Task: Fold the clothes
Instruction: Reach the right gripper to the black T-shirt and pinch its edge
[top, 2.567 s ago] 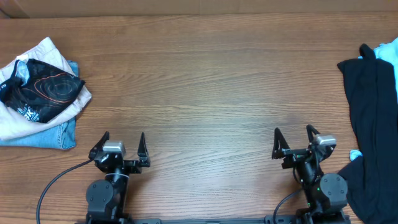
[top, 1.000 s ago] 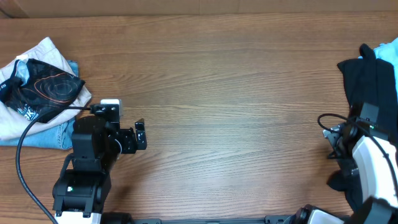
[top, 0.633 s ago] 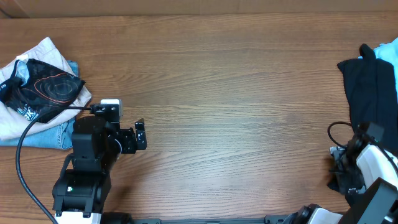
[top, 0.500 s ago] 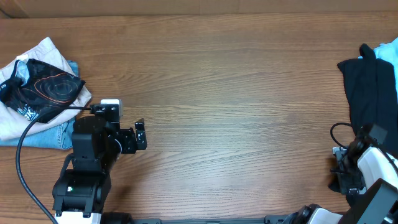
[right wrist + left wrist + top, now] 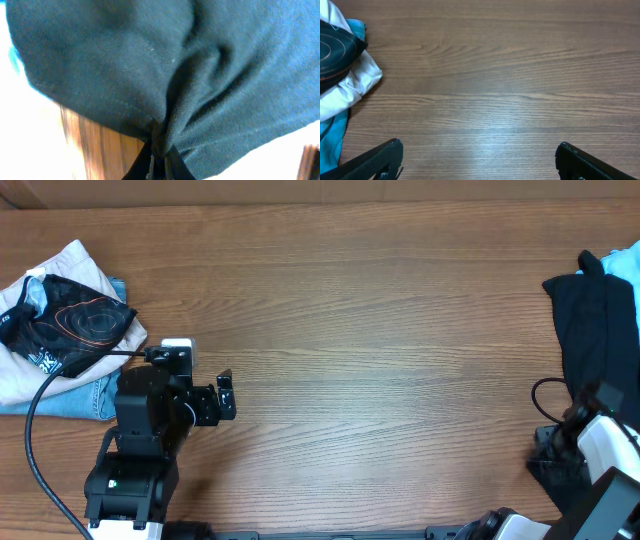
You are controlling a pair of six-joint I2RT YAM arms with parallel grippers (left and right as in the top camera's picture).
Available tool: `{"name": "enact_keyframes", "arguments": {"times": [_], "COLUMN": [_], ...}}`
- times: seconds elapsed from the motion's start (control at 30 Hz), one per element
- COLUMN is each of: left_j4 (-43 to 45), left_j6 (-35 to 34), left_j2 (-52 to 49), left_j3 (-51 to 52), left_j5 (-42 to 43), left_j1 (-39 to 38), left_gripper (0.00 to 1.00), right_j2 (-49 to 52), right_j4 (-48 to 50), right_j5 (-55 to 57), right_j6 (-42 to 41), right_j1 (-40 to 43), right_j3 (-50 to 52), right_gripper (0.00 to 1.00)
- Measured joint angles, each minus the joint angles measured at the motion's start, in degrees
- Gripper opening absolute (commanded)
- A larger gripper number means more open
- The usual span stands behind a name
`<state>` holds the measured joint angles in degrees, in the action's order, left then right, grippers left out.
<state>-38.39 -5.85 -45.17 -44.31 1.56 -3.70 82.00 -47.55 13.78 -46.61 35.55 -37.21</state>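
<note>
The clothes, a plain black T-shirt [image 5: 590, 330], lie bunched at the table's right edge and run down toward its front corner. My right gripper [image 5: 553, 463] is low at the front right, at the shirt's lower part. In the right wrist view the black fabric [image 5: 150, 65] fills much of the frame, and my right gripper [image 5: 160, 150] is shut on a pinched fold of it, just above the wood. My left gripper [image 5: 226, 394] hovers over bare wood at the left. Seen from the left wrist, that gripper [image 5: 479, 150] is open wide with nothing between its fingers.
A pile at the far left holds a black garment with an orange-and-white swirl print [image 5: 70, 325], a white cloth [image 5: 60, 270] and blue denim [image 5: 80, 395]. Light blue cloth [image 5: 625, 260] peeks out behind the black shirt at the right. The white cloth [image 5: 355, 82] also lies left of the left gripper.
My right arm has moved toward the table's front along the shirt, and its gripper has gone from open to shut on a fold of black fabric. The left arm has risen a little.
</note>
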Motion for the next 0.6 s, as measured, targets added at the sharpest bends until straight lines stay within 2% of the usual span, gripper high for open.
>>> {"name": "enact_keyframes", "arguments": {"times": [0.23,0.43,0.6], "left_j4": [0.5,0.5,0.5], "left_j6": [0.0,0.0,0.0], "left_j2": [0.0,0.0,0.0], "left_j3": [0.0,0.0,0.0], "left_j5": [0.2,0.2,0.2], "left_j1": [0.0,0.0,0.0], "left_gripper": [1.0,1.0,1.0], "right_j2": [-5.7,-13.9,-17.6], "right_j4": [-7.8,-9.9,-10.5], "right_j5": [-8.3,-19.6,-26.5], "right_j6": [7.9,17.8,22.8], "right_j1": [0.1,0.1,-0.2], "right_j3": [-12.2,-23.1,-25.4], "right_gripper": [0.04,0.04,0.04]}}
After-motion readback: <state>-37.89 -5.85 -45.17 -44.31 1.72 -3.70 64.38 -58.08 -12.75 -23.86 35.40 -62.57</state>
